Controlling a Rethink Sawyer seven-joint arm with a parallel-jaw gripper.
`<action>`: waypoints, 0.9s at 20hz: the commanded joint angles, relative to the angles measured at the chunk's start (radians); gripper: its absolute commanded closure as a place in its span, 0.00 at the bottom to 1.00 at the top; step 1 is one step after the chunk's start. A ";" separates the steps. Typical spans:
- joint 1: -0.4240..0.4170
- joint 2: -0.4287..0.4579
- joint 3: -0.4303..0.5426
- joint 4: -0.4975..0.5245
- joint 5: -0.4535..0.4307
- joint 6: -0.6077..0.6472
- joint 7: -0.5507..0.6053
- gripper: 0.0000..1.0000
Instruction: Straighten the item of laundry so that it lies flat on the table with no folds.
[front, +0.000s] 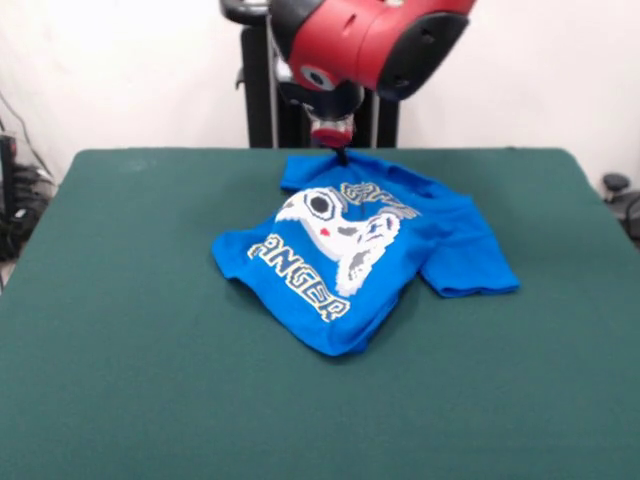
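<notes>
The item of laundry (400, 245), a bright blue T-shirt, lies rumpled on the far middle of the dark green table (120, 340). Its white controller print is creased and only part of the lettering shows. One sleeve sticks out flat toward the right, and the lower left part is folded over itself. My gripper (340, 156) hangs from the red arm at a slant onto the shirt's far edge. Its dark tip meets the cloth there, and I cannot make out whether it is open or shut.
The green table reaches well beyond the shirt on the left, right and near sides. Cables and dark equipment (15, 190) sit past the left edge. A small dark object (615, 185) stands past the right edge.
</notes>
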 joint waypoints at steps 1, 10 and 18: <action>-0.078 -0.073 0.256 0.083 0.087 -0.060 -0.309 0.00; -0.243 -0.177 0.366 0.128 0.156 0.020 -0.553 0.00; -0.269 -0.234 0.369 0.185 0.112 0.079 -0.602 0.00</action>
